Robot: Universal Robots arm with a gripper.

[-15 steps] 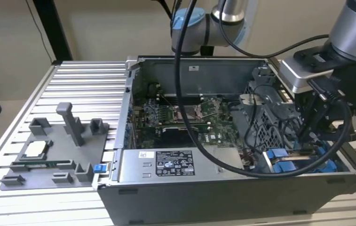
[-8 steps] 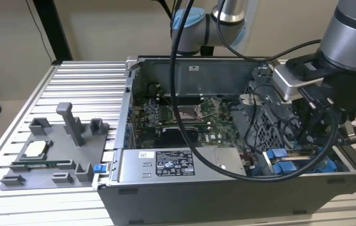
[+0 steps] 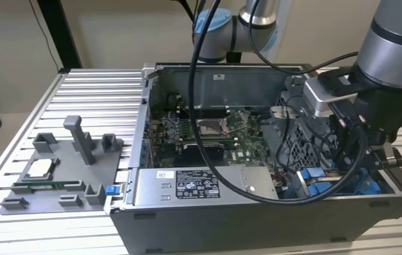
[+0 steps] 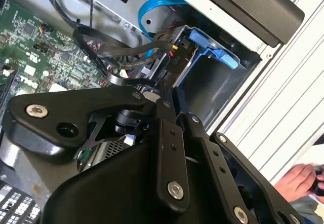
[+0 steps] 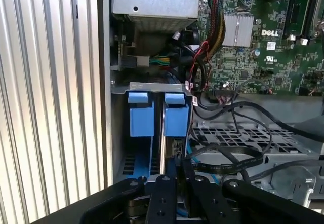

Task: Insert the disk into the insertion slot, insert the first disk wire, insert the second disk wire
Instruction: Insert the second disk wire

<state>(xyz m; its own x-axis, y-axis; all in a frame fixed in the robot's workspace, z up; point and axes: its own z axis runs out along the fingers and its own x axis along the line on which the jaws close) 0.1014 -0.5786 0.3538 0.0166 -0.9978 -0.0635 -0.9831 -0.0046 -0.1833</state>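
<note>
The disk (image 5: 174, 120) sits in its blue carrier in the computer case (image 3: 257, 223) bay. The hand (image 5: 177, 165) reaches down at its edge, fingers narrow on a black wire (image 5: 228, 158); whether it grips, I cannot tell.

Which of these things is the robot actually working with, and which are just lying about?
In the job:
- the disk, standing in its blue carrier in the computer case's drive bay
- the gripper, down at the disk's edge
- black wires looping beside the bay

Lying about:
- grey power-supply box
- green motherboard
- grey parts tray on the table outside the case
- a person's hand
</note>
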